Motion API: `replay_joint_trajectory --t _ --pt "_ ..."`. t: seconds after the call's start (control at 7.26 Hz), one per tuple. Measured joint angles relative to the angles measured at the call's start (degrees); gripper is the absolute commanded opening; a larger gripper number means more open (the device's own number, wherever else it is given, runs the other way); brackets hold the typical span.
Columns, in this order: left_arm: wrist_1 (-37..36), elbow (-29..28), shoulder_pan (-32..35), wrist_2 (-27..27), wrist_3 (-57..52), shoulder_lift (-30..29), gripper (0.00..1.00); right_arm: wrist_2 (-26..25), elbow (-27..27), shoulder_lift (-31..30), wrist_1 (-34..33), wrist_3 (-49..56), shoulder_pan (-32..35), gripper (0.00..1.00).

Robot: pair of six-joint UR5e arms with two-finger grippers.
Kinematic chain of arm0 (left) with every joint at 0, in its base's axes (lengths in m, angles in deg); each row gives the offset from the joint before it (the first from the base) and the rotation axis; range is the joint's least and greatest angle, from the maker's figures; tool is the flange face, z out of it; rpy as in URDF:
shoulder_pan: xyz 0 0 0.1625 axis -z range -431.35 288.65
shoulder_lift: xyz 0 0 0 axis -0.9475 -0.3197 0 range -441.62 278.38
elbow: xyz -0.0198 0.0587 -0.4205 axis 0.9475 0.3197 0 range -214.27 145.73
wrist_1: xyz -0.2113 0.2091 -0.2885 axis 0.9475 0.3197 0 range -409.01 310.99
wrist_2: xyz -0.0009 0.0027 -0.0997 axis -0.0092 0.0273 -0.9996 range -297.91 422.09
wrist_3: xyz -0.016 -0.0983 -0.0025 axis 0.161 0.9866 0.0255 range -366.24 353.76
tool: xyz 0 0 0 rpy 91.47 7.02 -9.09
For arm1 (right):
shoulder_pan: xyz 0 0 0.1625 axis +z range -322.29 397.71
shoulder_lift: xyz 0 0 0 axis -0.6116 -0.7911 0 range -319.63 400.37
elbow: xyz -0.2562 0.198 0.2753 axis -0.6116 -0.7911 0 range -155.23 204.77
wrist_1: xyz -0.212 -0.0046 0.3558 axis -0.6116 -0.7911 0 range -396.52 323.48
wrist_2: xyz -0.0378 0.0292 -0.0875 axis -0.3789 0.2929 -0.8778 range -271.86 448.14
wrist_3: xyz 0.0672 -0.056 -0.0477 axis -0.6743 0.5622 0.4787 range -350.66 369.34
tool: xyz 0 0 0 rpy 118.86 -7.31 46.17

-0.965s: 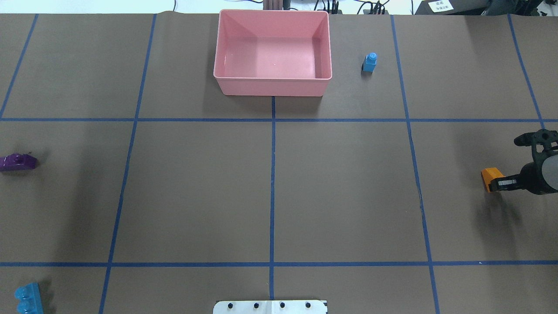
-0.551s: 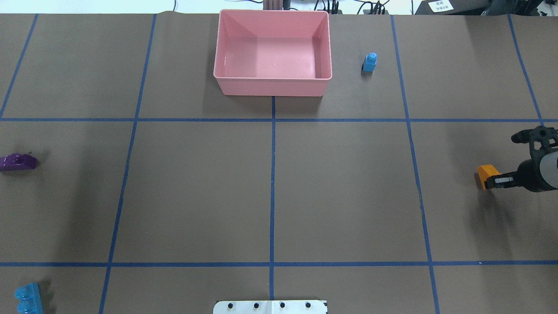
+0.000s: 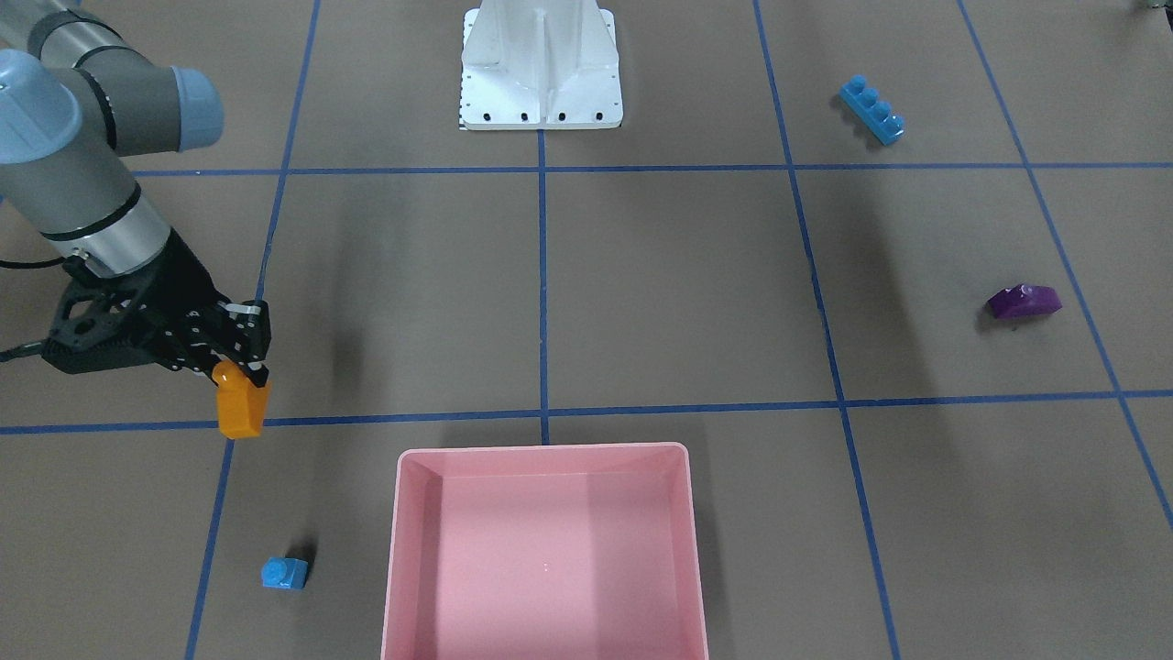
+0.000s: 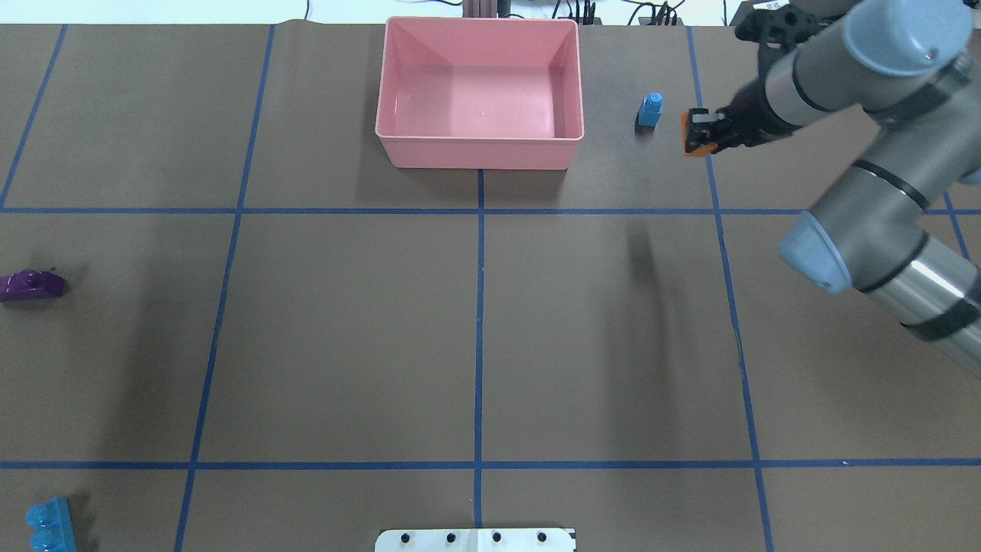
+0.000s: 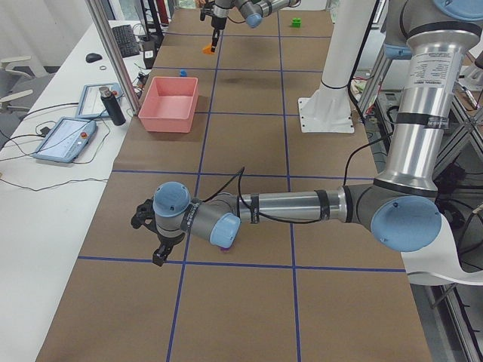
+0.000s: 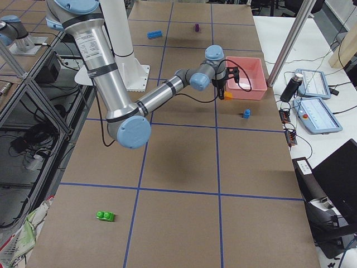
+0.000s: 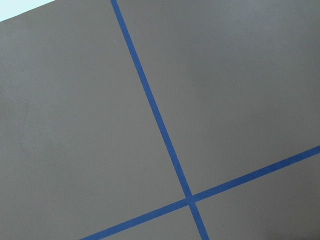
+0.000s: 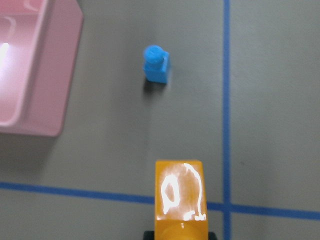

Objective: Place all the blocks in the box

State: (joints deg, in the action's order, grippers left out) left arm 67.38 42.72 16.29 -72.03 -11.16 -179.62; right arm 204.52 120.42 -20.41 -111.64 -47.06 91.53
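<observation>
My right gripper (image 4: 699, 133) is shut on the orange block (image 4: 696, 150) and holds it above the table, just right of the tiny blue block (image 4: 651, 110) and right of the pink box (image 4: 479, 156). In the right wrist view the orange block (image 8: 180, 197) fills the bottom, with the tiny blue block (image 8: 156, 64) ahead of it and the box (image 8: 35, 75) at the left. The purple block (image 4: 31, 284) lies at the left edge. The long blue block (image 4: 47, 525) lies at the near left corner. The green block (image 6: 104, 215) lies far off on my right. My left gripper (image 5: 158, 249) shows only in the exterior left view; I cannot tell whether it is open or shut.
The white base plate (image 4: 475, 540) sits at the near middle edge. Blue tape lines (image 4: 479, 322) grid the brown table cover. The left wrist view shows only table cover and crossing tape (image 7: 190, 200). Tablets and a bottle lie beyond the table's far edge (image 6: 312, 100).
My right gripper has carried the orange block from the right edge at mid-table to the far side, leftward, ending beside the tiny blue block near the box. The other blocks have not moved.
</observation>
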Motion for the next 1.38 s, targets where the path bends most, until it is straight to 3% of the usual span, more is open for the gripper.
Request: replay_joint_trajectory --t 0.41,0.69,0.83,0.96,1.38 --pt "0.06 0.0 -0.18 0.0 0.07 -0.06 1.0 -1.46 -24.2 24.33 -2.53 -4.8 -1.8 0.0" --pt "0.07 0.38 -0.71 0.0 1.12 -0.07 1.0 -5.46 -39.8 34.67 -0.81 -5.45 -3.95 0.0" --pt "0.07 0.73 -0.99 0.0 1.73 -0.06 1.0 -6.6 -45.47 36.79 1.95 -5.44 -4.94 0.1" --pt "0.07 0.93 -1.15 0.0 2.03 -0.06 1.0 -7.66 -50.02 37.7 5.17 -5.37 -6.11 0.99" --pt "0.23 1.21 -1.24 0.0 2.21 -0.09 1.0 -9.72 -53.84 38.07 7.97 -5.27 -8.24 1.0"
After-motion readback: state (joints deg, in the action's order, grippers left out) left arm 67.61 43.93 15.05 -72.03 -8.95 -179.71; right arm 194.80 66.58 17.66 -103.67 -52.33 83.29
